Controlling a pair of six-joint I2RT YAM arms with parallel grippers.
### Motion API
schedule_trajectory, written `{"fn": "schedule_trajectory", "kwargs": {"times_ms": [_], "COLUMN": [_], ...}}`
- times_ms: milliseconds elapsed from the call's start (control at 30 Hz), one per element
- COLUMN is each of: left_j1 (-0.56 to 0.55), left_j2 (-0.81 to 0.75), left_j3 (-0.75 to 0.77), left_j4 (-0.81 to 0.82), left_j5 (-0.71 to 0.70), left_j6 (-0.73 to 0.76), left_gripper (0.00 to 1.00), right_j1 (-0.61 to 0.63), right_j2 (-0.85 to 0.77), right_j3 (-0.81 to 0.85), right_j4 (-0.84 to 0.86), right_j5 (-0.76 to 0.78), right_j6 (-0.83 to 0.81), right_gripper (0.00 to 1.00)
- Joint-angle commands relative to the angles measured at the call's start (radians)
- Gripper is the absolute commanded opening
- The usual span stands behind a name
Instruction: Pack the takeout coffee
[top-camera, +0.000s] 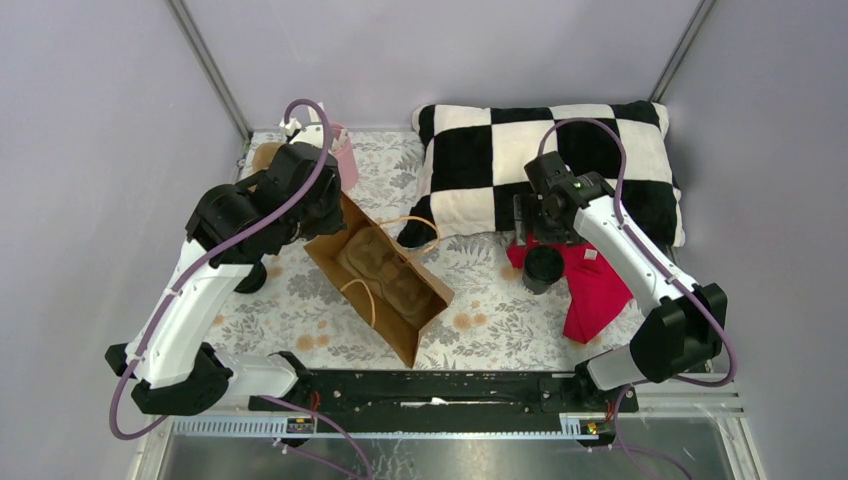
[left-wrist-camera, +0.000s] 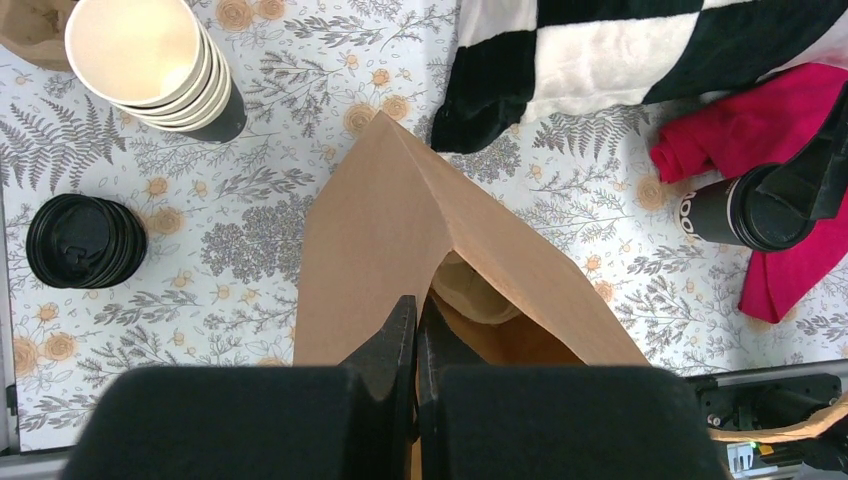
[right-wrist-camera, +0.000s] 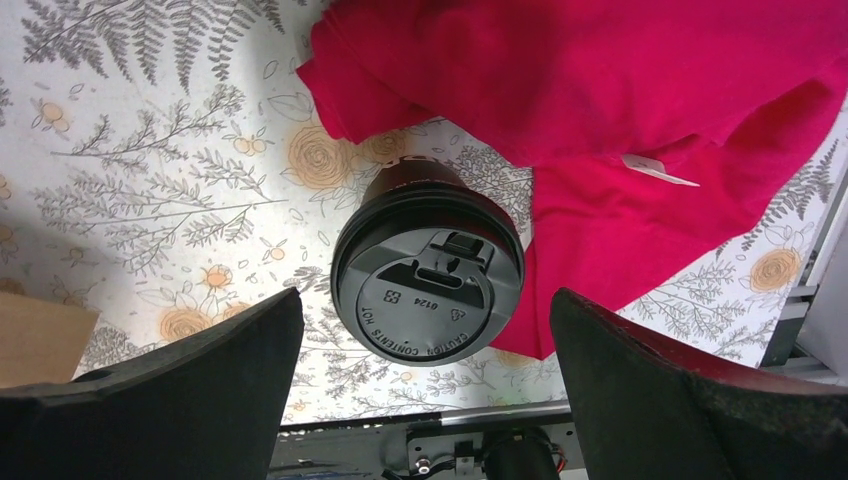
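Note:
The takeout coffee (top-camera: 543, 268) is a black cup with a black sip lid, standing on the floral cloth against a red cloth. It also shows in the left wrist view (left-wrist-camera: 745, 210) and the right wrist view (right-wrist-camera: 428, 280). My right gripper (top-camera: 535, 238) is open just above it, with one finger (right-wrist-camera: 200, 370) on each side of the lid and not touching it. A brown paper bag (top-camera: 380, 275) stands open in the middle. My left gripper (left-wrist-camera: 417, 310) is shut on the bag's rim (left-wrist-camera: 400, 230) at its far left corner.
A black-and-white checked pillow (top-camera: 550, 160) lies at the back right. The red cloth (top-camera: 595, 285) is on the right. A stack of lidless cups (left-wrist-camera: 160, 60) and a pile of black lids (left-wrist-camera: 85, 240) stand left of the bag. A pink object (top-camera: 343, 155) stands at the back.

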Motion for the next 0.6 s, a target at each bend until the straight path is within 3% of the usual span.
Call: {"fn": "schedule_trajectory", "kwargs": {"times_ms": [0,567], "left_j1": [0.0,0.002], "left_j2": [-0.019,-0.012], "left_j3": [0.024,0.023], "left_j4": [0.042,0.034], "left_j5": [-0.035,-0.004], "left_j6": [-0.005,-0.001], "left_gripper": [0.0,0.0], "right_j1": [-0.002,-0.005], "right_j2": [-0.01,-0.035], "right_j3": [-0.013,-0.125], "right_j4": [-0.028,0.055], "right_j5": [0.071,-0.001], "right_j6": [0.066,0.075], "right_gripper": [1.0,0.97]}}
